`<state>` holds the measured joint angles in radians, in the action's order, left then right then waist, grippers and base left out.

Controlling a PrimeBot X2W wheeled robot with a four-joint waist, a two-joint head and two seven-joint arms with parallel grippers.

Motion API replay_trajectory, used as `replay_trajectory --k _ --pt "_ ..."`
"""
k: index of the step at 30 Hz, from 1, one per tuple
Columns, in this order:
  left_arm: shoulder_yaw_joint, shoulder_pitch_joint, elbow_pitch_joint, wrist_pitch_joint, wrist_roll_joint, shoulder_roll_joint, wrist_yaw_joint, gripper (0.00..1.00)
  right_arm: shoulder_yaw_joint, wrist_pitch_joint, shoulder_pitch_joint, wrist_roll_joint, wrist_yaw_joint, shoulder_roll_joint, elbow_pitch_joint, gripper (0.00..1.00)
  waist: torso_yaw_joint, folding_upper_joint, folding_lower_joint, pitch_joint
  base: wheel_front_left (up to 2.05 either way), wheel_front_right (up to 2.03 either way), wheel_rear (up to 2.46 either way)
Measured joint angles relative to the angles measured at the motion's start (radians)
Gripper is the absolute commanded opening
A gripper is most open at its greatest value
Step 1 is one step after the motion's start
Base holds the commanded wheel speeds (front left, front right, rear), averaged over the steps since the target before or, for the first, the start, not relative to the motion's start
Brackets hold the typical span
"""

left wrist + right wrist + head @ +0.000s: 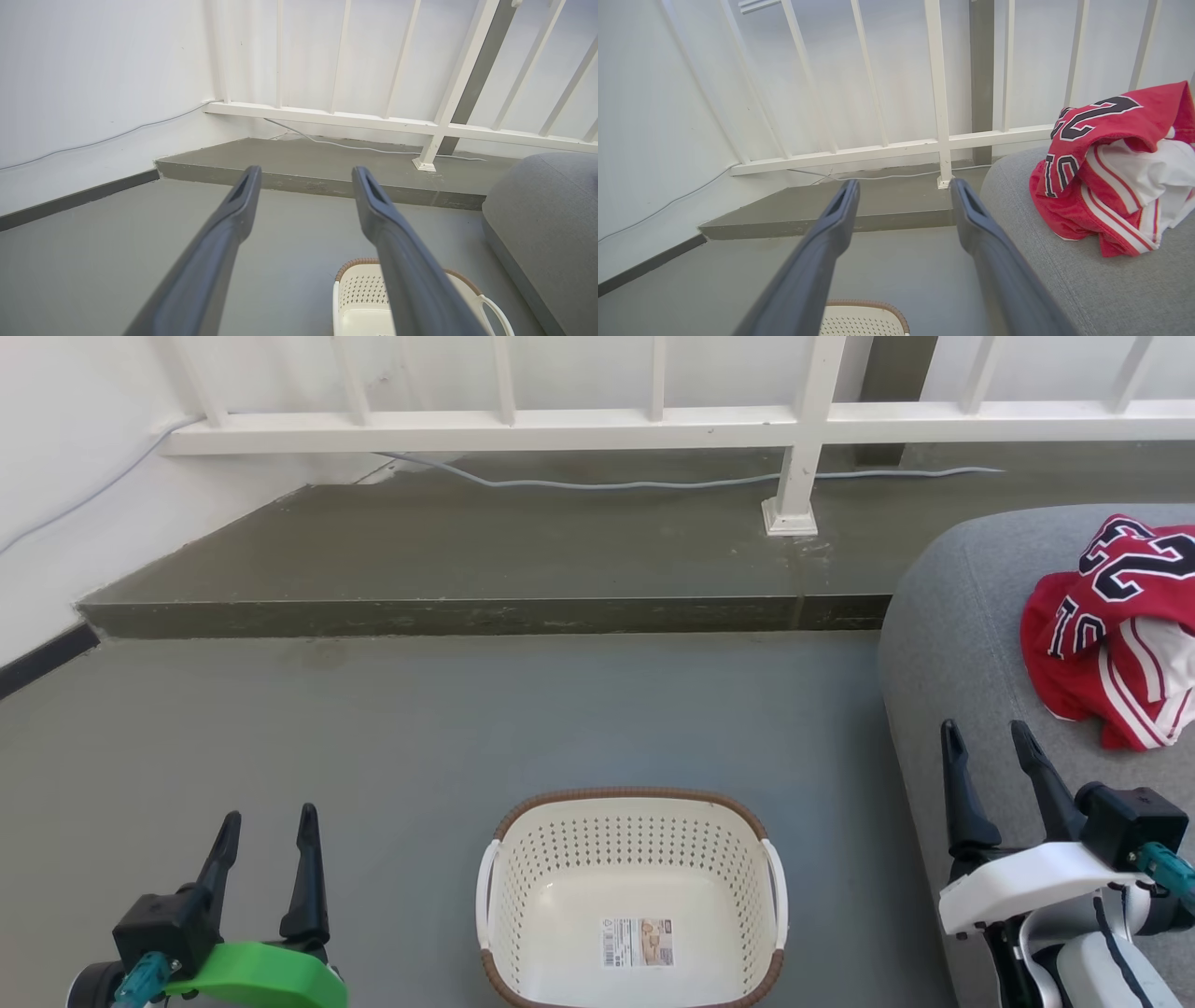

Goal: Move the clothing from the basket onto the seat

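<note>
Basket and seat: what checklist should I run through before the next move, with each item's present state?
1. basket emptied, with just the label on its floor: ok.
2. clothing resting on the seat: ok.
3. left gripper open and holding nothing: ok.
4. right gripper open, holding nothing, apart from the clothing: ok.
5. All of the clothing lies fully on the seat: cannot tell, since the pile runs out past the head view's right edge.
</note>
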<state>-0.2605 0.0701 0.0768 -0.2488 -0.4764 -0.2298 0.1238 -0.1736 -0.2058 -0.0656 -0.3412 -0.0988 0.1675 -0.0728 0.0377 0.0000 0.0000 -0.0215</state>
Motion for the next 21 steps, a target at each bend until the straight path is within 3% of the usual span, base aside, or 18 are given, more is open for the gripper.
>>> replay_trajectory --k 2,3,14,21 --pt "0.000 0.001 -0.006 0.000 0.000 0.005 0.000 1.00 0.002 0.003 -0.006 0.001 0.000 0.000 0.005 1.00 0.001 0.0000 0.0000 0.001 0.00 0.00 0.00" --pt "0.000 0.001 -0.009 0.000 0.000 0.006 0.000 0.00 0.004 0.006 -0.007 0.001 -0.001 0.000 0.008 0.00 0.002 0.0000 0.0000 0.002 0.00 0.00 0.00" --pt "-0.012 0.021 0.049 0.011 -0.030 0.050 -0.010 0.00 -0.004 0.006 -0.046 -0.040 0.009 -0.035 -0.051 0.00 0.000 0.0000 0.0000 0.004 0.00 0.00 0.00" --pt "0.007 0.021 0.049 0.034 -0.144 0.058 -0.020 0.00 0.012 0.025 -0.045 -0.156 0.023 -0.041 -0.051 0.00 -0.003 0.0000 0.0000 0.006 0.00 0.00 0.00"
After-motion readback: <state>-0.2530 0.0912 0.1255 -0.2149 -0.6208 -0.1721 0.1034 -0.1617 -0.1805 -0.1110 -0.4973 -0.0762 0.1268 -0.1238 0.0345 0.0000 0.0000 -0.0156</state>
